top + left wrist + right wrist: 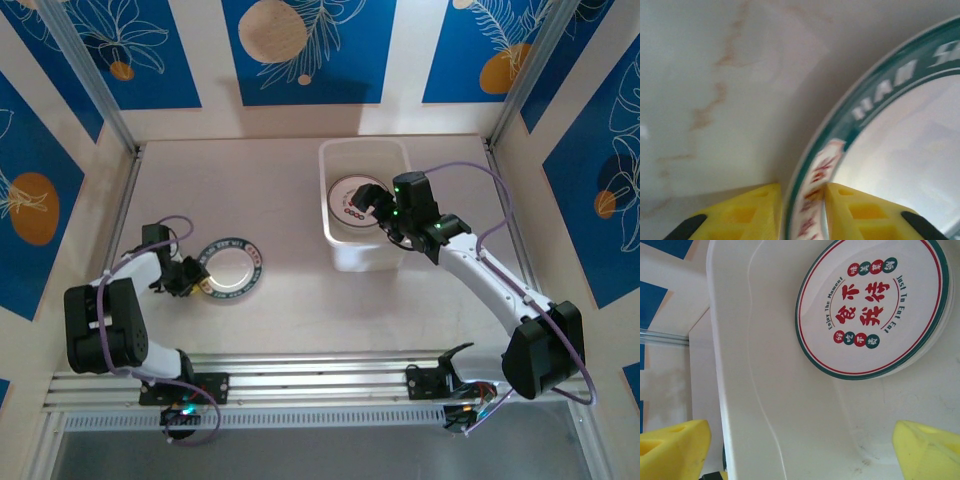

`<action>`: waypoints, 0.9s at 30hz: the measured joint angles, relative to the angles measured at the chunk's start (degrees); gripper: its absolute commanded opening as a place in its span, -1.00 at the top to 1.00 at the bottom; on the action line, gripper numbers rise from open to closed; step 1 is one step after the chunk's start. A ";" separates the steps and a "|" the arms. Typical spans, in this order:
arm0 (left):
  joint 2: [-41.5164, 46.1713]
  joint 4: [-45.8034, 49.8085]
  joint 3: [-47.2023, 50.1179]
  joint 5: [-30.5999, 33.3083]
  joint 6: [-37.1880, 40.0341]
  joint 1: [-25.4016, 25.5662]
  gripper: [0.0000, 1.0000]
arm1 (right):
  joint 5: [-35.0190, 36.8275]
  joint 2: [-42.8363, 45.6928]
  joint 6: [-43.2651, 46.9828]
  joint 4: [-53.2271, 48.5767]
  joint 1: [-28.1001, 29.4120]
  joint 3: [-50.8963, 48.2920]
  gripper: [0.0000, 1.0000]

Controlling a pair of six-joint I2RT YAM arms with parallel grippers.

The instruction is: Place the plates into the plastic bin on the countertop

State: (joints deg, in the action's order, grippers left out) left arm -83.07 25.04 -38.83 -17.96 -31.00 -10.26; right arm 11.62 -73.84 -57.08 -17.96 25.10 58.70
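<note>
Our left claw [804,200] has its yellow fingers [747,212] on either side of the rim of the green-rimmed plate [900,150], close against it. We cannot tell whether they are pinching it yet. That plate lies flat on the tabletop [250,190], well apart from the plastic bin [365,145]. We judge it stiff, light and glossy, so it is likely to slip. The thin rim is the only hold, best taken deep and square. Our right claw [800,440] hangs with its jaws wide apart and empty over the bin, where a stack of plates [870,305] rests. We would set plates down gently, since they may chip.
</note>
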 measured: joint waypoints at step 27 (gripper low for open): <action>20.04 -3.26 -4.63 -9.70 -10.21 0.79 1.00 | -3.54 -0.63 1.46 -0.94 2.40 1.90 -0.60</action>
State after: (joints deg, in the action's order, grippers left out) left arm -63.02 21.78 -43.46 -27.66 -41.21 -9.47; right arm 8.08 -74.48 -55.61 -18.90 27.51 60.60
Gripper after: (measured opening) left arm 0.064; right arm 0.821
